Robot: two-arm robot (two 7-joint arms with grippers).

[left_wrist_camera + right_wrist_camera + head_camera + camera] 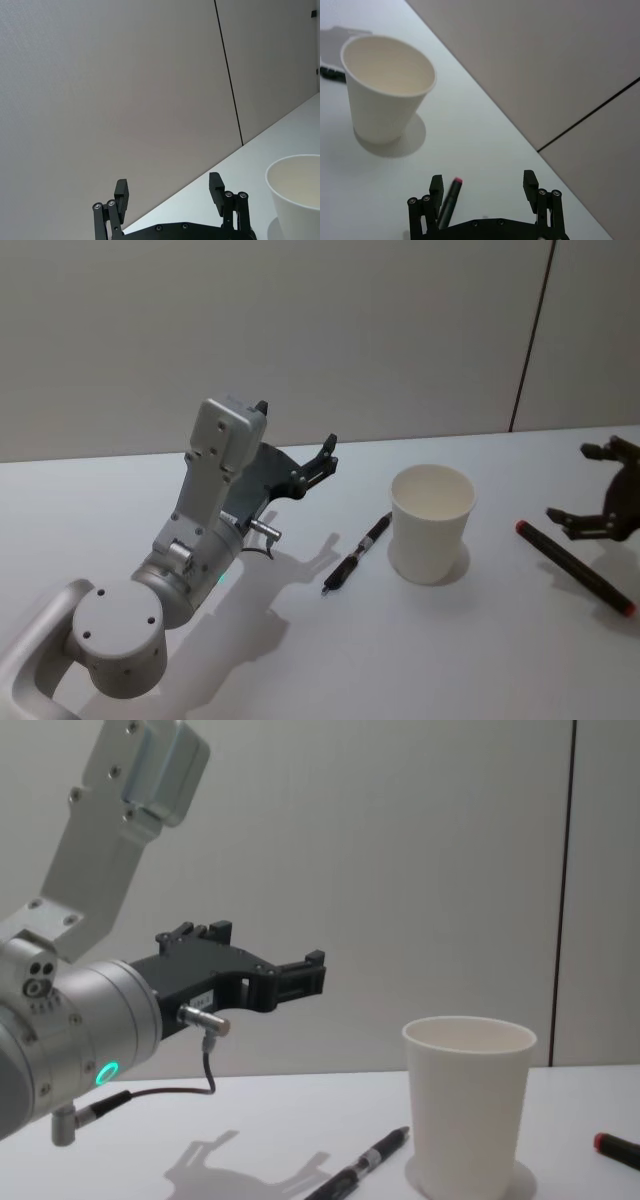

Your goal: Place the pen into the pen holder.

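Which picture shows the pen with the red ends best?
The head view: the red-ended pen lies whole on the table, right of the cup. The chest view catches just one red end at its edge; the right wrist view shows one end by the gripper's left finger.

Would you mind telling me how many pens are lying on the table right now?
2. A black pen lies left of the pen holder; a red-tipped pen lies right of it, near the right hand. The pen holder looks empty.
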